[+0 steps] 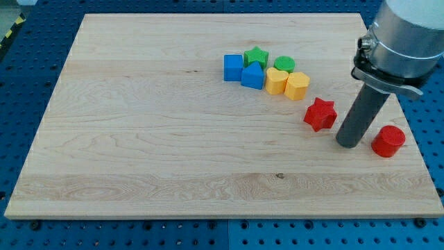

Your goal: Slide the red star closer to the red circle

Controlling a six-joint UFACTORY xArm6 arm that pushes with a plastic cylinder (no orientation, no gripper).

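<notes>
Where tip (349, 144) splits star (320, 114), circle (388, 141)

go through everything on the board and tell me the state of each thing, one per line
red star: flat, alone, left of my tip
red circle: upright, right of my tip
my tip: between the two reds
blue, green, yellow blocks: clustered together near the view's top
</notes>
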